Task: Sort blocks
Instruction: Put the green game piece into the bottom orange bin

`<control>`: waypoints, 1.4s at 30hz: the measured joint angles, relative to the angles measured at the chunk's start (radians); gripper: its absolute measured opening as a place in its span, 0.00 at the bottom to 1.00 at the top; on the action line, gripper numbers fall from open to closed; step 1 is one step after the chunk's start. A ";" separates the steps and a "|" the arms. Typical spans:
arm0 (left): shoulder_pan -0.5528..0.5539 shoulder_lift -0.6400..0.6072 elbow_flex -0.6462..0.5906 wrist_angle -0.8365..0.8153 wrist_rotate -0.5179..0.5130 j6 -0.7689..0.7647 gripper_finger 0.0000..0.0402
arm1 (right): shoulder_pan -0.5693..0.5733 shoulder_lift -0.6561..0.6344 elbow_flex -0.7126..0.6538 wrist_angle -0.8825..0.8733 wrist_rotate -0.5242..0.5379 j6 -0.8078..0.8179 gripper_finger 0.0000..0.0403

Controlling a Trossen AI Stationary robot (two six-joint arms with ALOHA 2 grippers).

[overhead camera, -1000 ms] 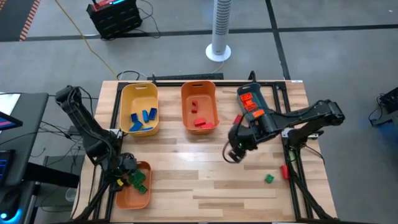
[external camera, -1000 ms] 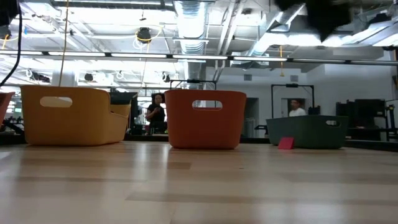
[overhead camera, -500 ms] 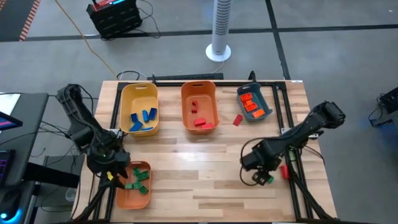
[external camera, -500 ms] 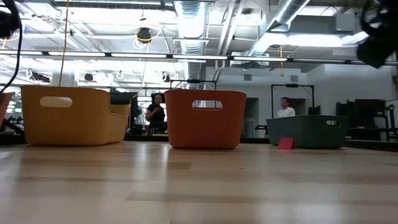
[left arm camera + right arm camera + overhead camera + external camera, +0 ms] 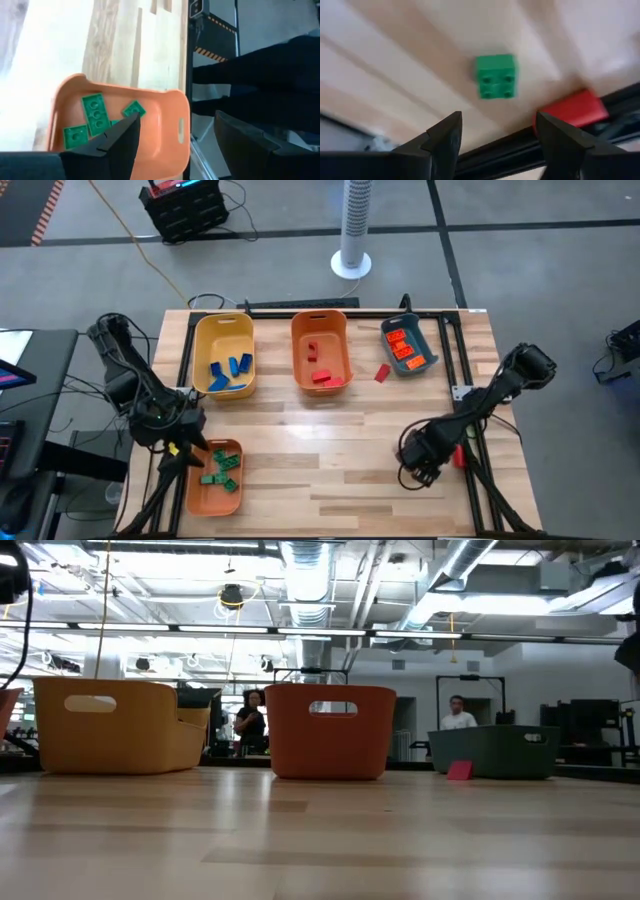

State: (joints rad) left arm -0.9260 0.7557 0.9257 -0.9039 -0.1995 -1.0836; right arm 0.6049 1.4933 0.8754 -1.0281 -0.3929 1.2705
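**Green block right under your right gripper, sorting partly done**

The green block (image 5: 495,76) you're over sits flat on the wooden table (image 5: 330,450), studs up, near the table's right edge. Your right wrist view looks straight at it between the two fingers. Just beside it is a red block (image 5: 575,109), lying at the black frame rail along that edge; in the high view you can spot that red one (image 5: 460,455) poking out next to the arm. Your right gripper (image 5: 421,472) hangs above the green block with its fingers spread wide and nothing between them.

One more loose red block (image 5: 382,372) lies on the wood between the orange bin (image 5: 320,351) and the teal bin (image 5: 408,348).

The rest is already in bins: blue blocks (image 5: 229,370) in the yellow bin (image 5: 224,355), a couple of red blocks (image 5: 320,375) in the orange bin, orange blocks (image 5: 403,346) in the teal bin. Green blocks (image 5: 222,465) are in the small orange bin (image 5: 216,477) at the front left corner; your left wrist view shows a few of them (image 5: 95,114) lying flat inside.

Your left gripper (image 5: 168,432) sits just beside that small bin at the table's left edge, fingers apart, holding nothing.

In the low view, two people (image 5: 248,720) show far back in the room behind the bins.
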 joint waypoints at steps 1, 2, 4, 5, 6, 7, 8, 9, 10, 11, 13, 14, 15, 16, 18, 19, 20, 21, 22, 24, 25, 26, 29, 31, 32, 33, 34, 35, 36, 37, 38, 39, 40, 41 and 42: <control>0.004 -0.001 0.000 -0.002 0.000 0.008 0.61 | 0.006 0.000 -0.008 0.010 0.009 0.011 0.65; 0.008 -0.002 0.000 -0.002 0.000 0.018 0.61 | 0.011 0.000 -0.018 0.029 0.013 0.020 0.65; 0.020 -0.003 0.000 -0.005 0.000 0.035 0.61 | 0.020 0.000 -0.037 0.059 0.019 0.040 0.65; 0.026 -0.003 0.000 -0.007 0.000 0.041 0.61 | 0.025 0.000 -0.044 0.061 0.023 0.052 0.65; 0.032 -0.002 0.000 -0.007 0.000 0.047 0.61 | 0.029 0.000 -0.051 0.059 0.027 0.065 0.65; 0.037 -0.002 0.000 -0.007 0.000 0.051 0.61 | 0.032 0.000 -0.055 0.060 0.032 0.076 0.65; 0.041 -0.002 0.000 -0.007 0.000 0.053 0.61 | 0.035 0.000 -0.060 0.070 0.045 0.089 0.65; 0.044 -0.003 0.000 -0.007 0.000 0.057 0.61 | 0.038 0.000 -0.064 0.087 0.054 0.098 0.65; 0.048 -0.003 0.000 -0.007 0.000 0.063 0.61 | 0.040 0.001 -0.066 0.104 0.063 0.104 0.65; 0.051 -0.003 0.000 -0.007 0.000 0.066 0.61 | 0.043 0.001 -0.071 0.117 0.070 0.111 0.65; 0.056 -0.003 0.000 -0.007 0.000 0.067 0.61 | 0.045 0.000 -0.086 0.133 0.079 0.124 0.65; 0.057 -0.003 0.000 -0.007 0.000 0.067 0.61 | 0.045 0.000 -0.094 0.139 0.079 0.129 0.65; 0.058 -0.003 0.000 -0.007 0.000 0.067 0.61 | 0.045 0.001 -0.104 0.146 0.082 0.133 0.65; 0.058 -0.003 0.000 -0.007 0.000 0.067 0.61 | 0.045 0.001 -0.110 0.149 0.082 0.139 0.65; 0.058 -0.003 0.000 -0.007 0.002 0.067 0.61 | 0.045 0.001 -0.117 0.153 0.082 0.144 0.65; 0.058 -0.003 0.000 -0.006 0.004 0.066 0.61 | 0.045 0.001 -0.119 0.153 0.083 0.143 0.65; 0.058 -0.003 0.000 -0.007 0.007 0.065 0.61 | 0.045 0.001 -0.121 0.155 0.087 0.141 0.65; 0.058 -0.003 0.000 -0.007 0.012 0.066 0.61 | 0.045 0.001 -0.123 0.160 0.091 0.138 0.65; 0.058 -0.003 0.000 -0.006 0.014 0.066 0.61 | 0.045 0.001 -0.128 0.170 0.099 0.131 0.65; 0.058 -0.003 0.000 -0.006 0.020 0.066 0.61 | 0.045 0.001 -0.135 0.193 0.105 0.120 0.65; 0.058 -0.003 0.000 -0.006 0.022 0.066 0.61 | 0.045 0.000 -0.143 0.206 0.105 0.117 0.65; 0.058 -0.003 0.000 -0.006 0.024 0.066 0.61 | 0.045 0.000 -0.151 0.218 0.105 0.119 0.64; 0.058 -0.003 0.000 -0.006 0.025 0.059 0.61 | 0.045 0.001 -0.173 0.248 0.103 0.121 0.62; 0.058 -0.003 0.000 -0.006 0.027 0.051 0.61 | 0.045 0.001 -0.182 0.249 0.101 0.137 0.59; 0.058 -0.003 0.000 -0.006 0.028 0.050 0.61 | 0.045 0.001 -0.185 0.249 0.100 0.141 0.57; 0.058 -0.003 0.000 -0.006 0.028 0.050 0.61 | 0.045 0.000 -0.187 0.249 0.100 0.142 0.55; 0.058 -0.003 0.000 -0.006 0.028 0.050 0.61 | 0.045 0.000 -0.188 0.249 0.099 0.141 0.52; 0.058 -0.003 0.000 -0.006 0.028 0.050 0.61 | 0.045 0.000 -0.188 0.248 0.099 0.140 0.49; 0.058 -0.003 0.000 -0.005 0.028 0.049 0.61 | 0.045 0.000 -0.188 0.247 0.098 0.139 0.46; 0.058 -0.003 0.000 -0.005 0.028 0.047 0.61 | 0.045 0.000 -0.189 0.247 0.097 0.139 0.42; 0.058 -0.003 0.000 -0.004 0.029 0.042 0.61 | 0.041 0.000 -0.188 0.249 0.095 0.140 0.39; 0.058 -0.003 0.000 -0.004 0.030 0.038 0.61 | 0.037 0.000 -0.186 0.250 0.090 0.145 0.36; 0.058 -0.003 0.000 -0.003 0.030 0.036 0.61 | 0.032 0.000 -0.180 0.249 0.088 0.147 0.32; 0.058 -0.003 0.000 -0.001 0.030 0.035 0.61 | 0.025 0.000 -0.170 0.248 0.089 0.146 0.30; 0.058 -0.003 0.000 0.003 0.029 0.038 0.61 | 0.016 0.000 -0.158 0.248 0.095 0.139 0.28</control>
State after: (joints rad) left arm -0.8684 0.7532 0.9257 -0.9006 -0.1704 -1.0453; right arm 0.6211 1.4931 0.7173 -0.7799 -0.2980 1.4096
